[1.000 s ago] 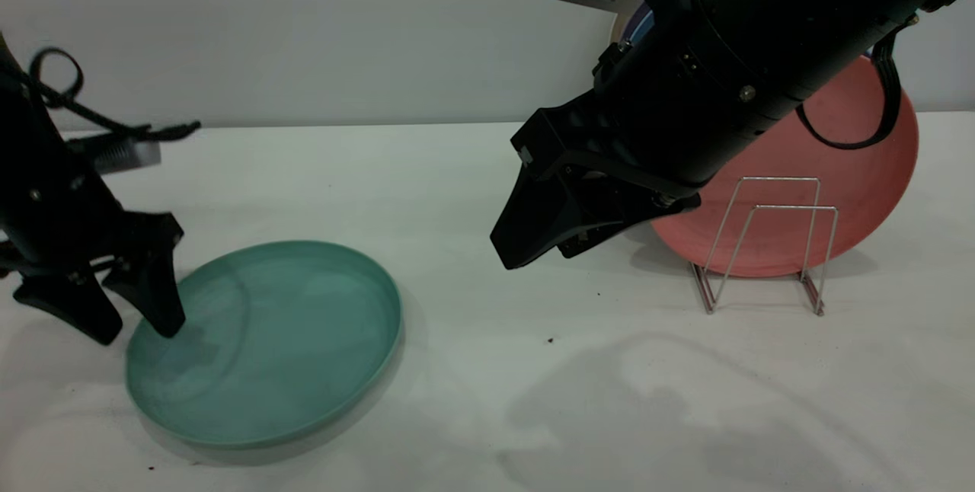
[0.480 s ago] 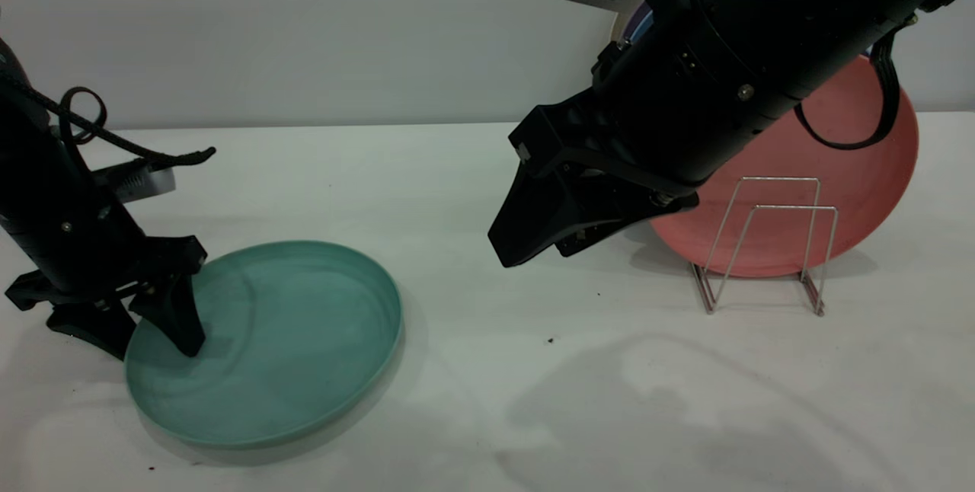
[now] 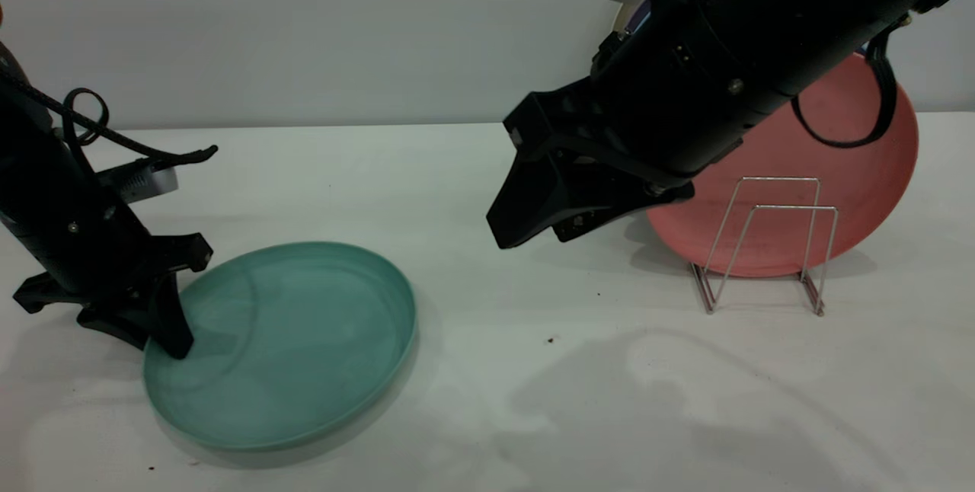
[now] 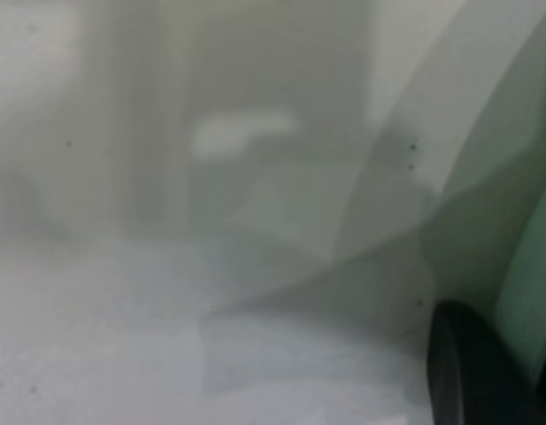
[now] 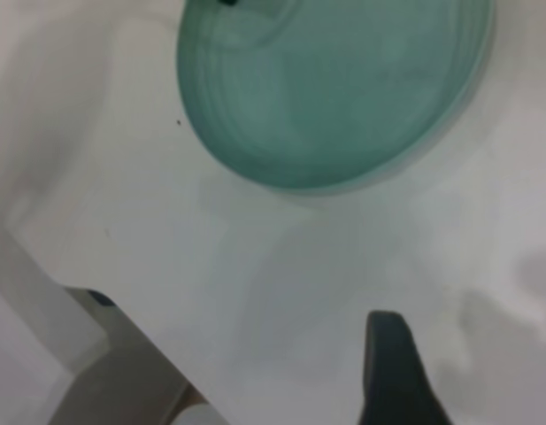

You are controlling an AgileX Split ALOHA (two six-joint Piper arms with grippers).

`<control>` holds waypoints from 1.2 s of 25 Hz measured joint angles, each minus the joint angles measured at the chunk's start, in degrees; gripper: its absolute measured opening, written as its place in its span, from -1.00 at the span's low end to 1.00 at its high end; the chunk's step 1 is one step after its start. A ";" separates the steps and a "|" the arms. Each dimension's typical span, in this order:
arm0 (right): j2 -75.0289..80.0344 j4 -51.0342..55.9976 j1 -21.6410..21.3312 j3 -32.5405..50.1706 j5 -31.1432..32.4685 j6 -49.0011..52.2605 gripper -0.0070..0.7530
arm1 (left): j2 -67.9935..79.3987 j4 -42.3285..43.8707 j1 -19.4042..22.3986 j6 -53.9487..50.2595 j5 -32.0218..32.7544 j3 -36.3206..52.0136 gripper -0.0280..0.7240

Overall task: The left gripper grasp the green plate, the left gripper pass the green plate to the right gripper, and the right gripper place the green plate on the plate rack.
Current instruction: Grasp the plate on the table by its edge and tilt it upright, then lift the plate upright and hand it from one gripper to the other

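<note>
where the white table runs toward the exterior view's left, the green plate lies flat, with the left gripper down at its left rim. one black finger stands inside the plate against the rim, the other sits just outside it, so the jaws are narrowed across the rim; whether they are truly pinching it i cannot tell, since the left wrist view shows only a blurred green edge and one dark fingertip. braided cable loops and a small silver camera ride on that arm.

the right gripper hangs above the middle of the table, well apart from the plate and holding nothing; its wedge fingers look close together from the side. its thick arm crosses in front of the salmon-pink plate and partly hides it. that plate stands on edge in the plate rack, whose front wire loops hold nothing. a cream and blue rim peeks out behind the arm near the wall. the right wrist view looks down on the green plate and one finger.
</note>
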 joint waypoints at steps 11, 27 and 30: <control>12.75 2.55 -10.33 -11.30 16.27 -0.15 0.22 | -7.38 -10.67 0.00 22.04 5.15 0.00 -0.87; 24.96 12.92 -13.50 -19.95 24.59 -2.32 0.22 | -7.71 -25.77 -1.19 38.16 12.93 0.05 -0.87; 26.20 14.47 -13.50 -19.99 25.32 -2.81 0.22 | -7.71 -25.77 -2.19 39.27 13.42 0.05 -0.87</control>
